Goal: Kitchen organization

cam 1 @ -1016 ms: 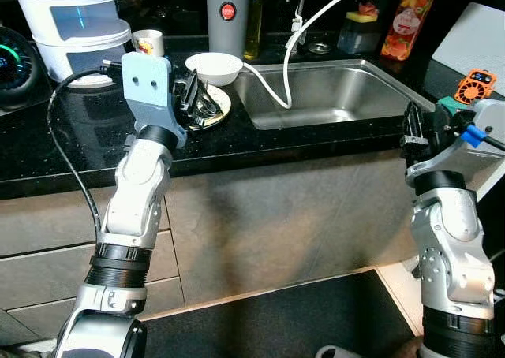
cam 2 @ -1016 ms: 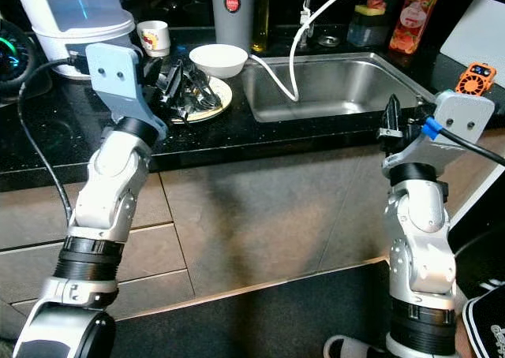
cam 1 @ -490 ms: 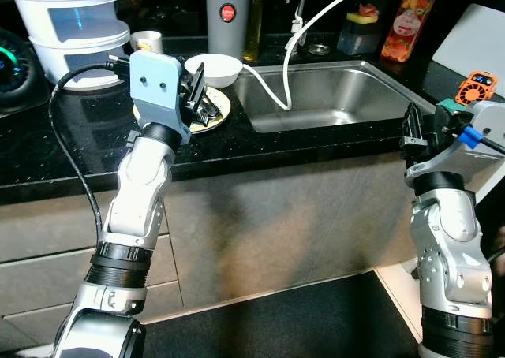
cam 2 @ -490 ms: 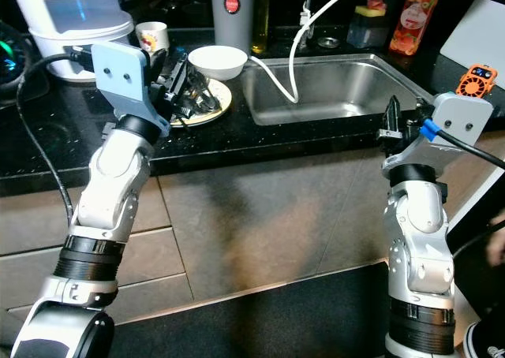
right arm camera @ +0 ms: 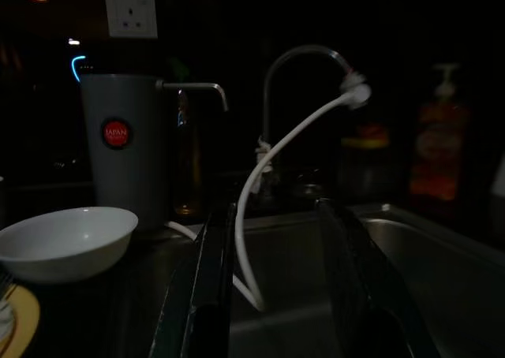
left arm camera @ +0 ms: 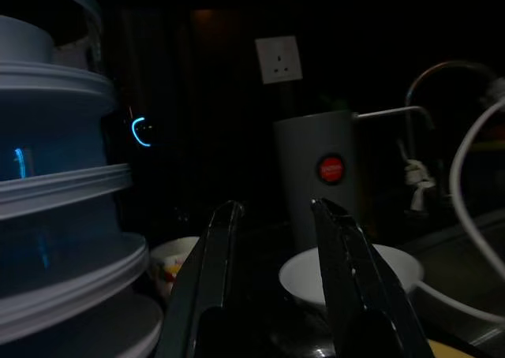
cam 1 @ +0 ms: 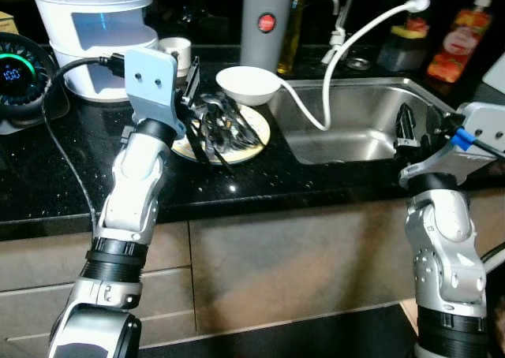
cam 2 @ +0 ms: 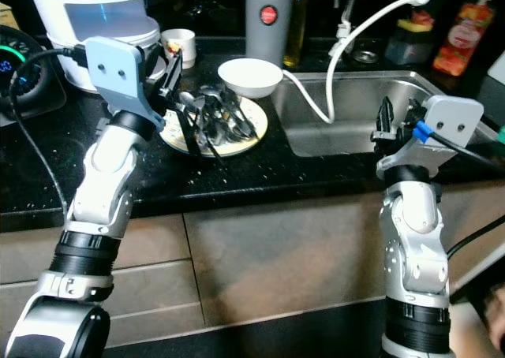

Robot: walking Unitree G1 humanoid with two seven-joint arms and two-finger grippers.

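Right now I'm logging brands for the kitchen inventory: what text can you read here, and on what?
"JAPAN": red round badge on the grey canister; the line under it is too small.
Green digits on the round display: blurred, unreadable.
Label on the orange bottle: too blurred.

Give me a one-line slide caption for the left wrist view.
Left pincer, fingers apart, faces a white bowl and grey canister, stacked white containers alongside.
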